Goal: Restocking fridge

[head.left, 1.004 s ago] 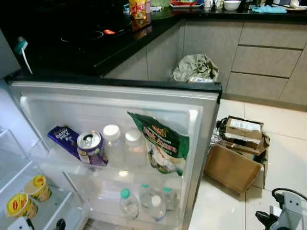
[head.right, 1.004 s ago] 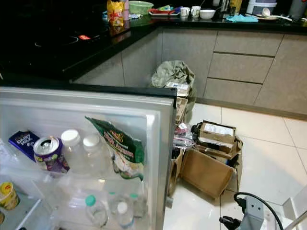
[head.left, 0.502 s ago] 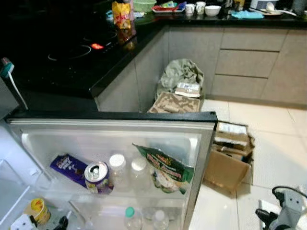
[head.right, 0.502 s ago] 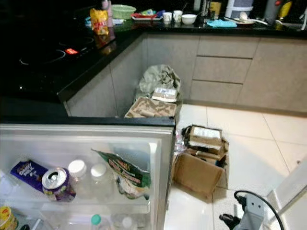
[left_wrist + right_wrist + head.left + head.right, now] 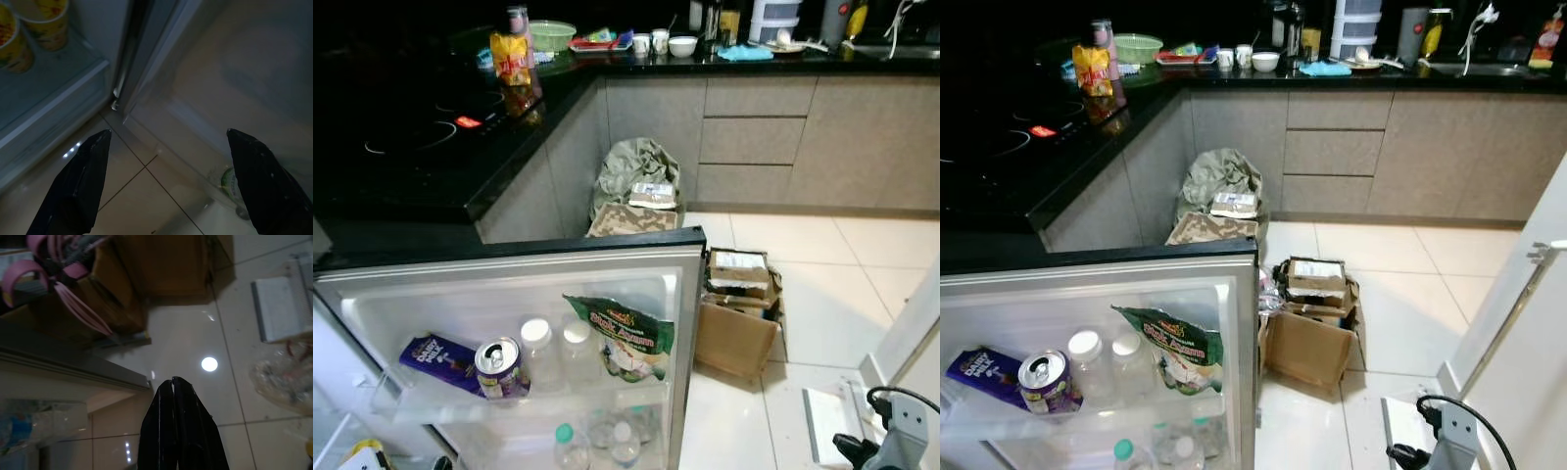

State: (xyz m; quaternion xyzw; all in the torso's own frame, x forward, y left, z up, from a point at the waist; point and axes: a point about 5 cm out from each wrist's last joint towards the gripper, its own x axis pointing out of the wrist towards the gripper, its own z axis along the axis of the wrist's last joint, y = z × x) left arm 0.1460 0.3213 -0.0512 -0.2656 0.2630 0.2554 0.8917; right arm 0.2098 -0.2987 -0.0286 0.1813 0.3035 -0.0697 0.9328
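Fridge door (image 5: 690, 294) swung open, inner side facing the robot. Upper door shelf, left to right: purple chocolate bar (image 5: 435, 354) lying flat, opened can (image 5: 499, 364) upright, two white-capped bottles (image 5: 553, 345), tilted green snack bag (image 5: 625, 336). Lower shelf: water bottles (image 5: 607, 441).

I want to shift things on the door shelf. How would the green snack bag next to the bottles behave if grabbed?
The green snack bag would probably be floppy: it slumps, creased, against the fridge door. It looks puffy, so likely light, and its contents may crush under a tight pinch. Its glossy film could slip. Pulling it might nudge the white-capped bottles beside it.
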